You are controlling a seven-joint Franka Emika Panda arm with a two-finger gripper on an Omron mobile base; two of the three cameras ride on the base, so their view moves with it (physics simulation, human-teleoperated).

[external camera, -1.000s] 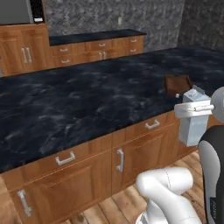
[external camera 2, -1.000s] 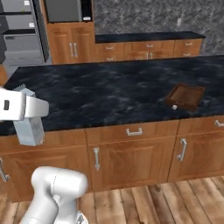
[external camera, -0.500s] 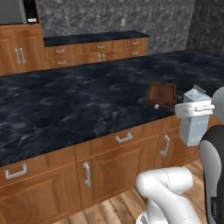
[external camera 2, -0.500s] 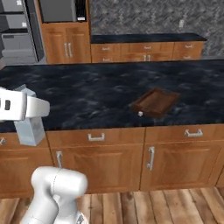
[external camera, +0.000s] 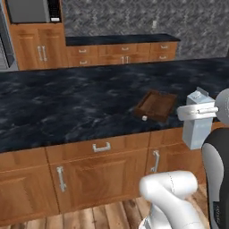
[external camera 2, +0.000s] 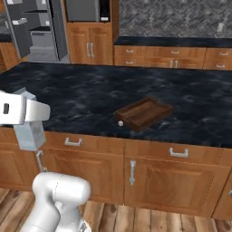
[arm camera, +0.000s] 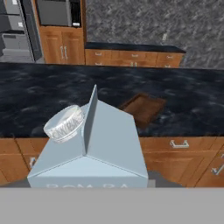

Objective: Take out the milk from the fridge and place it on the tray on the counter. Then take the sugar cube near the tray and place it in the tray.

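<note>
Holding the milk (external camera: 197, 126) upright off the near edge of the counter (external camera: 67, 107), the gripper (external camera: 199, 112) pinches the carton just below its gabled top. Faint raised lettering runs along the carton's front and around its round cap (arm camera: 64, 122); both are partly readable. On the counter, the tray (external camera 2: 144, 112) lies near the front edge. The sugar cube (external camera 2: 120, 123) sits just beside the tray's near-left corner, apart from it. The fridge (external camera 2: 34, 27) stands open at far left.
</note>
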